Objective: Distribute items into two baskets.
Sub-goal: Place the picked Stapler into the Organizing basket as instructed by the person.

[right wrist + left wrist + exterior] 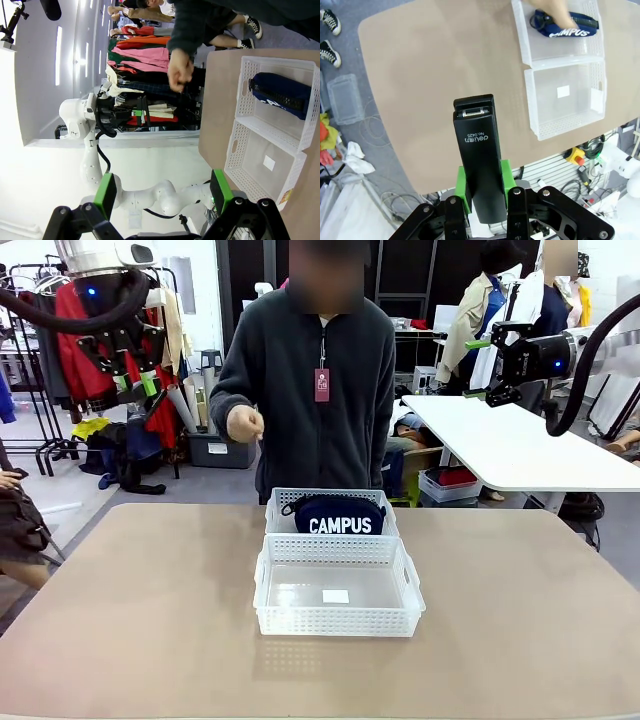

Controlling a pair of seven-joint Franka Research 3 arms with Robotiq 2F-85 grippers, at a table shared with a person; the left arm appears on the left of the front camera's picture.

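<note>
The black stapler (pixel 476 150) stands up between the green pads of my left gripper (pixel 482 182), which is shut on it. That gripper (pixel 137 388) hangs high at the far left, well off the table. Two white lattice baskets sit end to end at the table's middle. The far basket (pixel 276 512) holds the navy CAMPUS pouch (pixel 339 516). Only a small white label lies in the near basket (pixel 335 620). My right gripper (pixel 483 368) is raised at the far right. In its wrist view this gripper (pixel 162 195) is open with nothing between its fingers.
A person in a dark fleece stands at the far edge, one hand (pixel 243 423) held up at waist height, away from the baskets. The tan table (pixel 130 610) is bare on both sides of them. A white table (pixel 520 445) stands behind at the right.
</note>
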